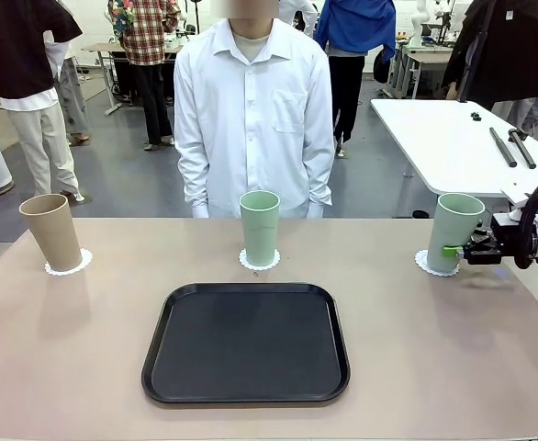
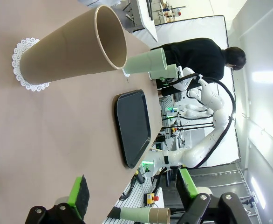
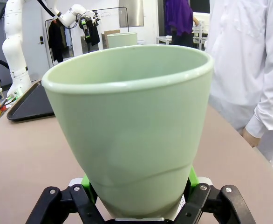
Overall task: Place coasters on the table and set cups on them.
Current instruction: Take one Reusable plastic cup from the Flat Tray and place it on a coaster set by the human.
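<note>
With the right gripper (image 1: 456, 249) pinching the pale mint green tapered tumbler (image 1: 455, 230), seat it upright on the scalloped white paper coaster (image 1: 427, 265) beneath before releasing.

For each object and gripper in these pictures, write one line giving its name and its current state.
Tan cup: upright on its coaster.
Middle green cup: upright on a coaster.
Right green cup: on a coaster, upright, gripped.
Right gripper: jaws shut on that cup.
Left gripper: jaws open, holding nothing.
Black tray: bare.

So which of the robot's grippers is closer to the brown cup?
The left. The left gripper hangs open a short way from the brown cup, not touching it. The right gripper is across the table, shut on a green cup.
</note>
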`<state>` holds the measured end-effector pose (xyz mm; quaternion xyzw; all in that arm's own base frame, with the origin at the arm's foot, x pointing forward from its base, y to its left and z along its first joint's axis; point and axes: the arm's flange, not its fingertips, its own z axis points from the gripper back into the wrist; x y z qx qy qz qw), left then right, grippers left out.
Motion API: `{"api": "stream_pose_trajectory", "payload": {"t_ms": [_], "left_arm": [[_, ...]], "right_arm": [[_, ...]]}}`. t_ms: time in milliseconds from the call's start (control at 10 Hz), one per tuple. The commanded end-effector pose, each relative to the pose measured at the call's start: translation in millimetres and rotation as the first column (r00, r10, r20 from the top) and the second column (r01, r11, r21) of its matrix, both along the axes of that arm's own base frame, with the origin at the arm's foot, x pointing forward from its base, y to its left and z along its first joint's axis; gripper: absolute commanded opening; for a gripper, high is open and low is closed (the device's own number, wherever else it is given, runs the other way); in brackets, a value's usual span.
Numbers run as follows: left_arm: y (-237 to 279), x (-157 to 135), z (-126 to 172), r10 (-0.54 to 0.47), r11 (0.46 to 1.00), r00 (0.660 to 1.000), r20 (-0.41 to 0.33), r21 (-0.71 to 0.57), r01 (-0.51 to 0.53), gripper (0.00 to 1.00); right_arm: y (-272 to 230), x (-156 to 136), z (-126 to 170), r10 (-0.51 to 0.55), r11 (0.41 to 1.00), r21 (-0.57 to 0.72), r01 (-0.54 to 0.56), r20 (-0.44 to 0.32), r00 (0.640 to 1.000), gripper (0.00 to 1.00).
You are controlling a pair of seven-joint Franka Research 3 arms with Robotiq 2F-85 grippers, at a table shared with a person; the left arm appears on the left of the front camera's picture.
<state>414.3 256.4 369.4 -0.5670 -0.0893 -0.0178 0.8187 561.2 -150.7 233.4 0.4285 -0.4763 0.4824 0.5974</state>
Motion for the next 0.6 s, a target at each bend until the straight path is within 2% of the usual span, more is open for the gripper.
{"api": "stream_pose_trajectory", "payload": {"t_ms": [0,500], "left_arm": [[0.8,-0.2,1.9,0.009,1.0,1.0,0.0,0.0,-0.009,1.0],[0.8,-0.2,1.9,0.009,1.0,1.0,0.0,0.0,-0.009,1.0]], "right_arm": [[0.8,0.1,-0.1,0.001,1.0,0.0,-0.001,-0.001,1.0,0.83],[1.4,1.0,-0.8,0.005,1.0,0.009,-0.005,0.0,1.0,0.83]]}}
